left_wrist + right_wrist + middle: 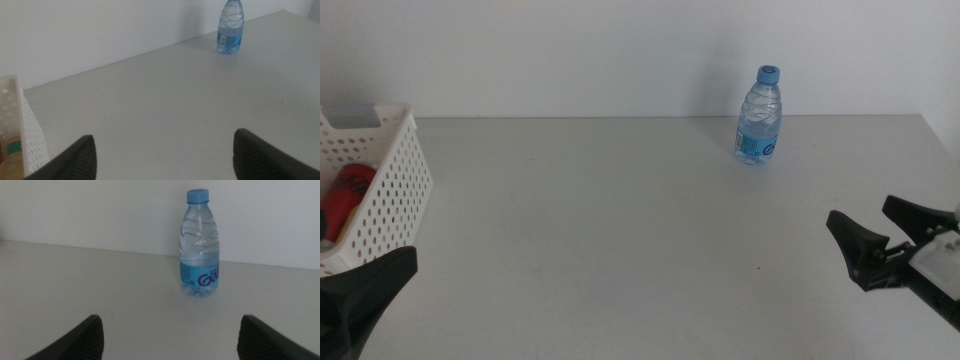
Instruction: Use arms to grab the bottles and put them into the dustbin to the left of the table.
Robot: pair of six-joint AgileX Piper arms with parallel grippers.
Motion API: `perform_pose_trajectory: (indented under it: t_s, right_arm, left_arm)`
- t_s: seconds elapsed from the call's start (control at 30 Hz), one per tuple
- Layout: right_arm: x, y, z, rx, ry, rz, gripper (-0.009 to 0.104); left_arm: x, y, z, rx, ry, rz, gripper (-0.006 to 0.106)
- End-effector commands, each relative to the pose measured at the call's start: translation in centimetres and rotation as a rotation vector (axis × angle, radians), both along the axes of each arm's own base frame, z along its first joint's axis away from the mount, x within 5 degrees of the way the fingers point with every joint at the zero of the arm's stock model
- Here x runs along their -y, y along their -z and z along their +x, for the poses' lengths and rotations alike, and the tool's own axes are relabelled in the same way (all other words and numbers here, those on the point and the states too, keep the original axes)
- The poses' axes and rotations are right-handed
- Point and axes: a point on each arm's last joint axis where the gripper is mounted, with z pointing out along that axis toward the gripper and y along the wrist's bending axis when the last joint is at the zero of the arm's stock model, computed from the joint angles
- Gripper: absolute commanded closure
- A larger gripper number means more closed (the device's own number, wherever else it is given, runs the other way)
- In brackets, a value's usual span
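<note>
While you scan the table (620, 240), count 1 water bottle (759, 115) upright at the far edge, right of centre. Dustbin (390, 190) sits at the left w/ 1 red can (345, 195) inside. Right gripper (880, 235) waits near right, jaws spread, empty. Left gripper (162, 157) sits near left by the bin, jaws spread, empty.

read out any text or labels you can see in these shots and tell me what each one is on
"Ga": large purple letters on the blue label of the water bottle, right wrist view; the rest wraps out of sight.
Small print at that label's edge: too small to read.
Same label in the middle and left wrist views: blurred.
Red can in the dustbin: nothing legible.
</note>
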Motion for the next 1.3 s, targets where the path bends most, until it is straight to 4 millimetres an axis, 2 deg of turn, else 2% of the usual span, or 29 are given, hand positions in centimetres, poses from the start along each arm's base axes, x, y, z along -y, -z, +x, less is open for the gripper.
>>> perform_pose_trajectory:
  t_s: [0.0, 0.13, 0.3, 0.47, 0.6, 0.9, 1.27]
  right_arm:
    - [-0.4, -2.9, 2.2, 0.247, -0.044, 0.053, 0.001]
    - [-1.0, -3.2, 6.1, 0.276, -0.062, 0.05, 0.001]
    - [-2.8, -3.0, 11.1, 0.271, -0.103, 0.029, 0.001]
    - [-3.3, -1.7, 15.3, 0.223, -0.088, -0.019, 0.001]
    - [-3.5, -1.6, 18.2, 0.224, -0.071, -0.037, 0.001]
    - [-3.6, -1.0, 23.1, 0.187, -0.035, -0.094, 0.001]
    - [-4.2, -0.7, 27.0, 0.177, -0.017, -0.127, 0.001]
  left_arm:
    - [0.2, -1.5, 0.1, 0.078, 0.009, -0.051, 0.007]
    - [0.2, -1.5, 0.1, 0.078, 0.009, -0.051, 0.007]
    - [0.2, -1.5, 0.1, 0.078, 0.009, -0.051, 0.007]
    - [0.2, -1.5, 0.1, 0.078, 0.009, -0.051, 0.007]
    - [0.2, -1.5, 0.1, 0.078, 0.009, -0.051, 0.007]
    - [0.2, -1.5, 0.1, 0.078, 0.009, -0.051, 0.007]
    - [0.2, -1.5, 0.1, 0.078, 0.009, -0.051, 0.007]
